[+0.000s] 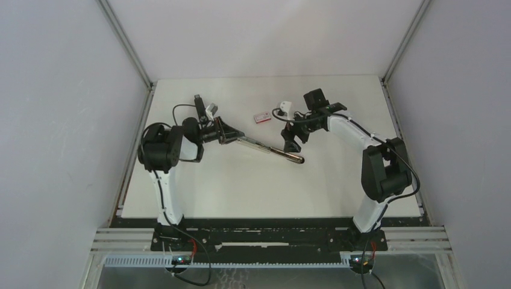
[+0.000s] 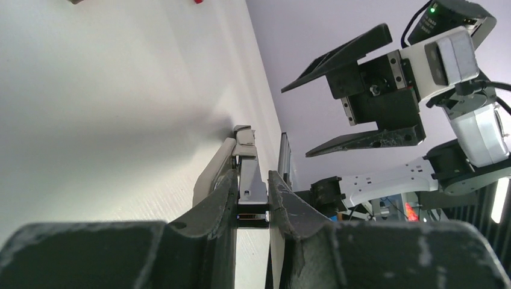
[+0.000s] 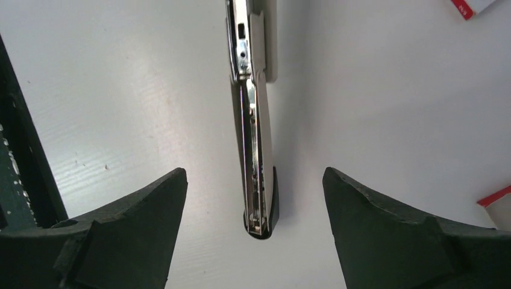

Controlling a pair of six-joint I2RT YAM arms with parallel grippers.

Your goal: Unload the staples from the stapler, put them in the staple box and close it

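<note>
Stapler (image 1: 265,148) is held stretched out long above the white desk (image 1: 241,192), near the middle. One end sits in the left gripper (image 1: 220,135). The other end points toward the right arm. In the right wrist view, a shiny metal rail runs along it, and the end has a dark tip. I cannot pick out the staples from the shiny metal of that rail.

The left gripper is squeezed tight on the stapler. Its two fingers (image 2: 223,198) press on the metal part from both sides.

The right gripper (image 3: 253,174) hangs over the far end of the stapler. Its fingers are spread wide, one on each side, and they do not touch it. It has nothing in it.

A small red and white box (image 1: 261,118) lies on the desk behind the stapler. It is near the right gripper but touches neither the gripper nor the stapler.
</note>
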